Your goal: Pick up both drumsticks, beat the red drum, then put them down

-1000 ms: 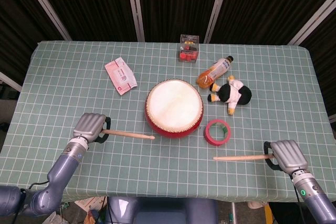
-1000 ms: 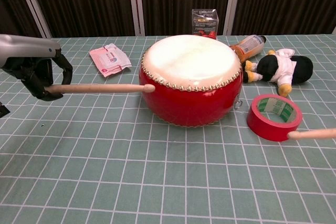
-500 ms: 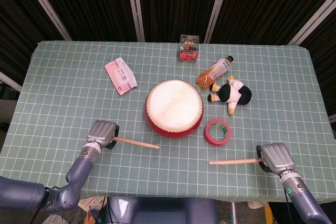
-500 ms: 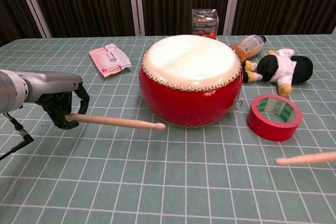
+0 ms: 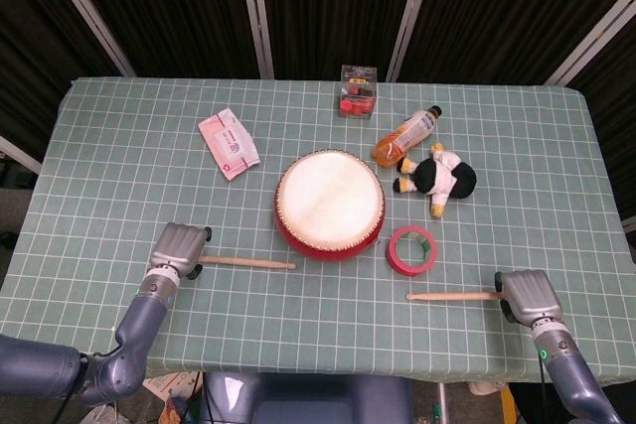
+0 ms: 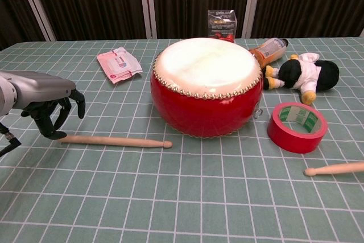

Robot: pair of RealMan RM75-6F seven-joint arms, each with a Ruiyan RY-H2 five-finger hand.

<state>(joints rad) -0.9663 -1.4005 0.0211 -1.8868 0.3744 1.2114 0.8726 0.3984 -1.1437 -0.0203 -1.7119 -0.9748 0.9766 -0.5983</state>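
Observation:
The red drum stands mid-table with its white skin up. One drumstick lies flat on the cloth in front of the drum, tip toward it. My left hand hovers over its butt end with fingers spread, holding nothing. The second drumstick lies low at the front right, tip pointing left. My right hand is at its butt end, back toward the camera, and its fingers are hidden, so any grip is unclear. The chest view does not show that hand.
A roll of red tape lies right of the drum. Behind it are a plush toy, an orange bottle and a small clear box. A wipes pack lies back left.
The left hand lowered its drumstick onto the table and let go, fingers spreading. The right drumstick came down to the cloth and slid slightly right with the hand.

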